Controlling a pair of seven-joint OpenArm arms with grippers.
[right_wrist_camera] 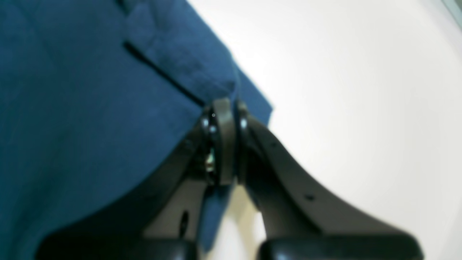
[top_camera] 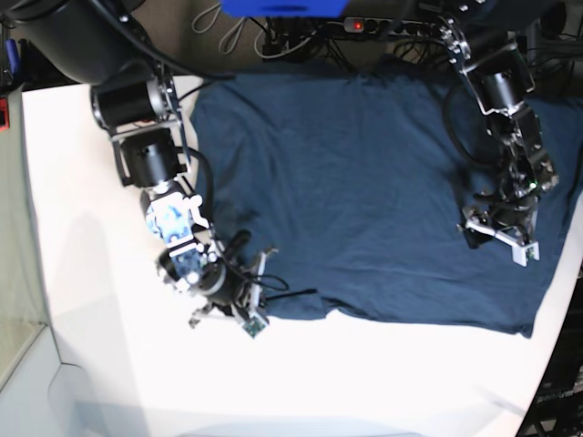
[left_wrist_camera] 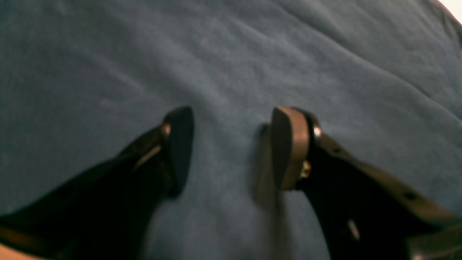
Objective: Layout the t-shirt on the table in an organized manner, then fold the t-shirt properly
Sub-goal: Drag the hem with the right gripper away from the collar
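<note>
The dark navy t-shirt [top_camera: 364, 182] lies spread flat over the back right of the white table [top_camera: 109, 364]. In the right wrist view my right gripper [right_wrist_camera: 226, 108] is shut on a folded edge of the t-shirt [right_wrist_camera: 72, 108] beside bare table [right_wrist_camera: 361, 108]. The base view places this gripper [top_camera: 260, 278] at the shirt's front left corner. My left gripper [left_wrist_camera: 231, 144] stands open just over wrinkled t-shirt fabric [left_wrist_camera: 252, 54], with nothing between its fingers. In the base view it [top_camera: 483, 228] hovers over the shirt's right part.
Cables and a power strip [top_camera: 364, 25] run along the table's back edge, with a blue object [top_camera: 282, 7] behind them. The table's curved edge passes close to the shirt's right side. White tabletop stretches in front of and left of the shirt.
</note>
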